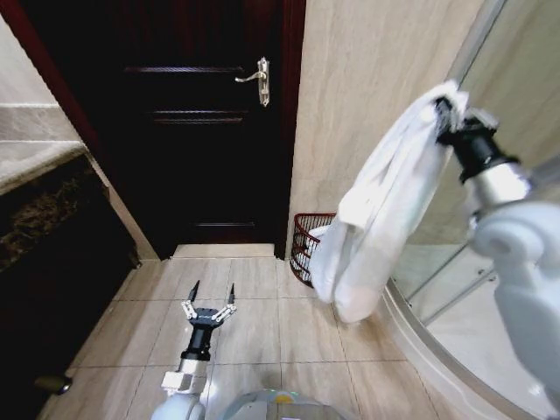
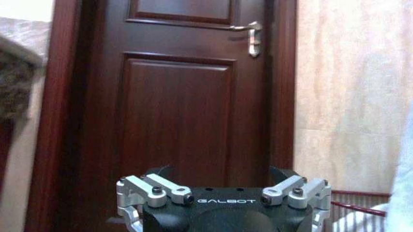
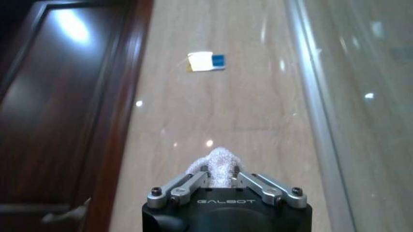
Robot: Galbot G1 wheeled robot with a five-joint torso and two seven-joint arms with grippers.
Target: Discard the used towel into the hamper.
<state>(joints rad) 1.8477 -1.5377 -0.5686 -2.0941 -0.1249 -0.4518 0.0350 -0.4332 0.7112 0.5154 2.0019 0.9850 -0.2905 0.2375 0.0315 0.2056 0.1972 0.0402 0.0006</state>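
My right gripper (image 1: 444,112) is raised at the right, shut on the top of a white towel (image 1: 372,219) that hangs down in long folds. In the right wrist view a tuft of the towel (image 3: 218,162) pokes out between the closed fingers of the right gripper (image 3: 218,170). The hamper (image 1: 306,238), a dark red-brown ribbed basket, stands on the floor against the beige wall. The towel's lower part hangs in front of it and hides its right side. The hamper's rim (image 2: 361,207) also shows in the left wrist view. My left gripper (image 1: 213,289) hovers low over the floor tiles, open and holding nothing.
A dark wooden door (image 1: 201,131) with a metal handle (image 1: 261,80) is straight ahead. A dark stone counter (image 1: 39,188) runs along the left. A curved glass shower enclosure (image 1: 455,297) borders the right. Beige floor tiles (image 1: 254,324) lie open between them.
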